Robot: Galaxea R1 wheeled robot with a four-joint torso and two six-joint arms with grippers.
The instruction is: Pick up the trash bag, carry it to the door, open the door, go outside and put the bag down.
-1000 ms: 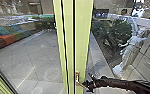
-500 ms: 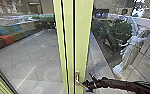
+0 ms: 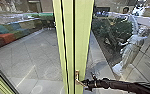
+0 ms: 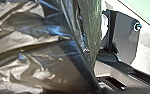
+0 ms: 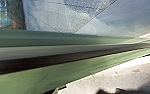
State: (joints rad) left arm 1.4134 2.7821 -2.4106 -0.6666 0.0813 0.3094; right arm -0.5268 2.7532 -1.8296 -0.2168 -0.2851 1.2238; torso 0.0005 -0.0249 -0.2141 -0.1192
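A paved floor (image 3: 28, 55) was seen through glass, crossed by thin joint lines and pale reflections. In the left wrist view, a dark, glossy trash bag (image 4: 38, 57) was shown close up, creased and folded, at the robot's left arm. Whether it was held by the left gripper, and how far that gripper was opened, could not be told.

At the far left of the head view, a row of seating (image 3: 1, 40) in orange and green was set along the paving, with a teal cushion (image 3: 1, 29) laid on it. To the right of this, the glass was divided by an upright pale-green door frame (image 3: 82, 32), marked by narrow dark seams. A metal handle (image 3: 77, 75) was mounted low on it, and the right gripper (image 3: 85, 84) was placed at the handle's lower end — whether the handle was gripped, or how wide the gripper was opened, could not be made out. The dark right arm (image 3: 123, 84) was extended in from the right. Behind the glass, leafy plants (image 3: 113, 28) were seen, then a person (image 3: 126, 10), small and partly obscured — and farther right, a pale statue (image 3: 131, 51) was stood upright.
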